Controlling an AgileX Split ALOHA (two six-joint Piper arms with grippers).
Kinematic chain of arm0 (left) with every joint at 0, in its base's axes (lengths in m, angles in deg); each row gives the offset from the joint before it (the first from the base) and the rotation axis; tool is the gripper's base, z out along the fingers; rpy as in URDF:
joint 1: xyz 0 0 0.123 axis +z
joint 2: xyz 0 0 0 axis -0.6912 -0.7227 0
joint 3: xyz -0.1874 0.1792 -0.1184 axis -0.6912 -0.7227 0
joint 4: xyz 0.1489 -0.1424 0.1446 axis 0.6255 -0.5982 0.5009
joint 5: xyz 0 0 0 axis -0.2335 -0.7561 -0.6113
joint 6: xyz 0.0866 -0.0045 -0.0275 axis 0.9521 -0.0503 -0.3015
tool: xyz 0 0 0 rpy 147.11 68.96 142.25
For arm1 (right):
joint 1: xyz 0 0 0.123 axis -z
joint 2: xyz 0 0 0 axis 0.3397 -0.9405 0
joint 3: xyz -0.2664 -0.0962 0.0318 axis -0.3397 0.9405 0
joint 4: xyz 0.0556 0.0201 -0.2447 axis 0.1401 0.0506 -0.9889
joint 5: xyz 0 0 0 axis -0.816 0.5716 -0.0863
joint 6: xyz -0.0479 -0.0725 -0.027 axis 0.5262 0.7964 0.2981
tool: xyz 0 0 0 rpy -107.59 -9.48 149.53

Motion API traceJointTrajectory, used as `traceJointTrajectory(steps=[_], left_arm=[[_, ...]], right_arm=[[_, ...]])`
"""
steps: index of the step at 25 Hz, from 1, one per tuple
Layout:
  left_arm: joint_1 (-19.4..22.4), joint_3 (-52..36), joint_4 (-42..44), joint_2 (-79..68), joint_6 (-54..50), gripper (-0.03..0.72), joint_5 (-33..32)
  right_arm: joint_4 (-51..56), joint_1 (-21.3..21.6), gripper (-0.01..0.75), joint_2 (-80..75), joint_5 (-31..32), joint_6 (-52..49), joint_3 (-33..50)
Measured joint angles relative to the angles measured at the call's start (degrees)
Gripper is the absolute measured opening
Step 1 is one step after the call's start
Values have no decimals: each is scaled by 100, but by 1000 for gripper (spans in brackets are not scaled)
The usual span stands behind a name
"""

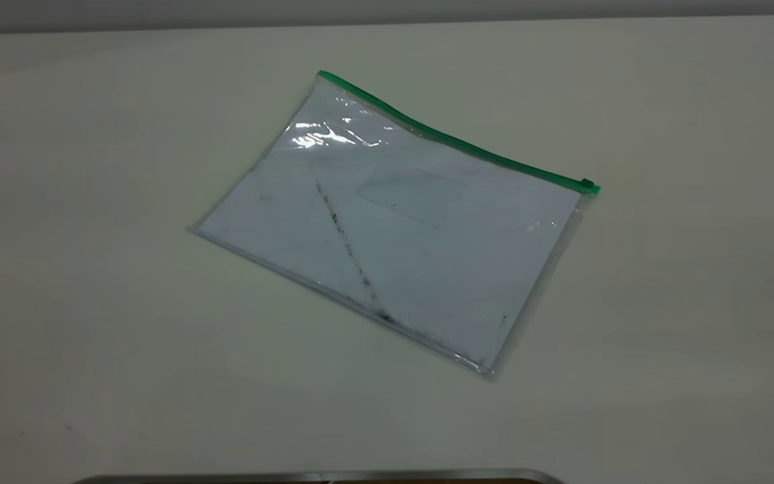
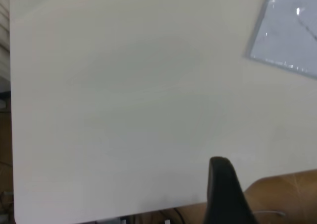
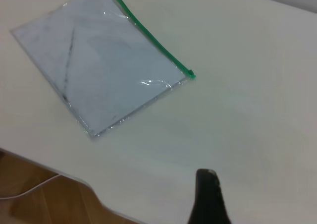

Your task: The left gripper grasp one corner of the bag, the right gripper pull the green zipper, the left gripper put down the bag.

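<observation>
— Where does the pouch sit?

— The flat rectangular clear plastic bag (image 1: 394, 222) lies on the pale matte table (image 1: 91, 168), near its middle in the exterior view, turned so its long edges run from about 10 o'clock to 4 o'clock. The white paper (image 1: 420, 269) inside carries a dark diagonal smudge.

— And the zip?

— The thin bright green zipper (image 1: 454, 140) lines the far long edge; its small green slider tab (image 1: 587, 183) rests at the 3 o'clock end. The corner (image 1: 320, 74) at the other end points toward 11 o'clock and lies flat, untouched.

— The arms?

— Neither appears in the exterior view. Each wrist camera catches only one black finger: the left gripper (image 2: 225, 192) over the table's edge, well apart from the bag (just a corner of it shows), and the right gripper (image 3: 208, 196) above bare table, well clear of the slider. How the jaws stand, I cannot tell for either.
</observation>
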Motion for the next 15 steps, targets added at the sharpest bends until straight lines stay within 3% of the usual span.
traceJointTrajectory(steps=[15], left_arm=[[0, -1900, -544, 2131, 167, 509, 26]], right_arm=[[10, 0, 579, 288, -104, 0, 292]])
